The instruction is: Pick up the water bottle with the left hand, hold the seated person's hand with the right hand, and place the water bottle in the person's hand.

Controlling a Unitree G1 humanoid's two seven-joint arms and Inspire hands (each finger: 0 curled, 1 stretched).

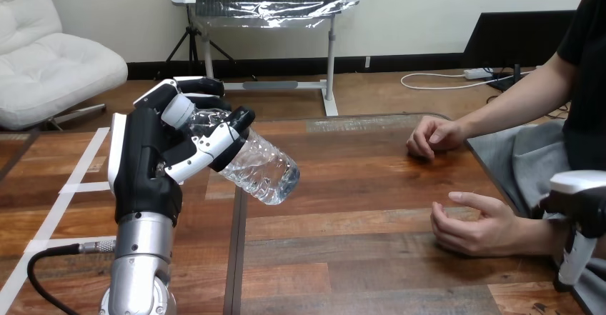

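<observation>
— While the robot's left hand (154, 165) is gripping that clear, ribbed plastic water bottle (261, 168), where exactly is the bottle sitting?

— It's hanging in the air over the left half of the brown wooden desk (357, 258), off the surface. The water bottle is tilting, its cap end pointing up and to the left against the palm, its base pointing down and to the right, toward the person. Black-and-white fingers are curling over the neck end and the thumb is wrapping across the front, so the left hand is clamping round it.

— And on the person's side?

— Two hands are showing at the right. The person's far hand (434, 136) is resting on the desk in a loose fist. The person's near hand (473, 223) is lying lower in the view, loosely curling, well apart from the water bottle.

— What's the robot's other hand doing?

— The right hand (582, 208) is sitting at the view's right edge, just beside the wrist of the person's near hand. It is spread, but I cannot tell whether it is touching that wrist.
</observation>
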